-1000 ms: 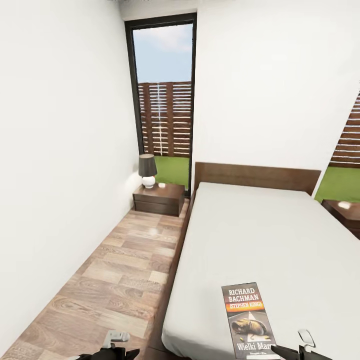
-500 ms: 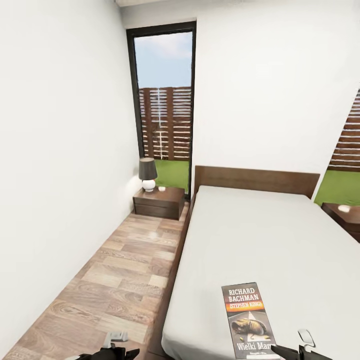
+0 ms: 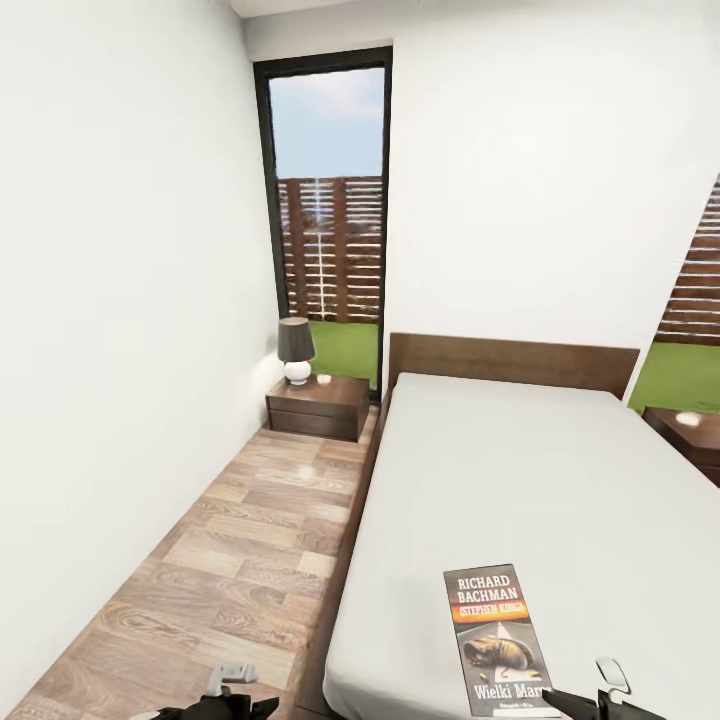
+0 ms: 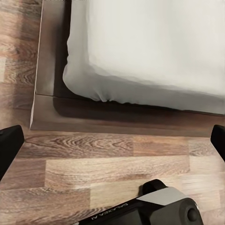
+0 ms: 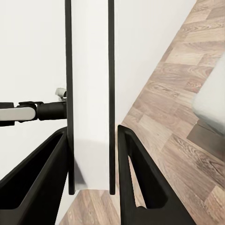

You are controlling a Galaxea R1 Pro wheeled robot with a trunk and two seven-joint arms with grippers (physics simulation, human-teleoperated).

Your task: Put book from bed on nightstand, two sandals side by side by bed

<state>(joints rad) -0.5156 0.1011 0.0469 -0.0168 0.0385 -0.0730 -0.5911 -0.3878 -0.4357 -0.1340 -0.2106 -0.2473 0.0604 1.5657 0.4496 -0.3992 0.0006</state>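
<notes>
Two drop spots ahead. The right end effector [image 5: 92, 130] is clenched on the book [image 3: 495, 640], over the bed's [image 3: 520, 470] near end, long axis near-to-far. One nightstand [image 3: 318, 405] sits far left, by the headboard. The left end effector [image 4: 112, 140] hangs released over the floor.

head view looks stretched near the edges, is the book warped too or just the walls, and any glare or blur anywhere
Head view: wide-angle stretch elongates the book and splays the bed; sharp, soft glare on the floor. Left wrist view: crisp, dark shadow under the mattress edge. Right wrist view: the gripper fingers look soft-edged up close.
</notes>
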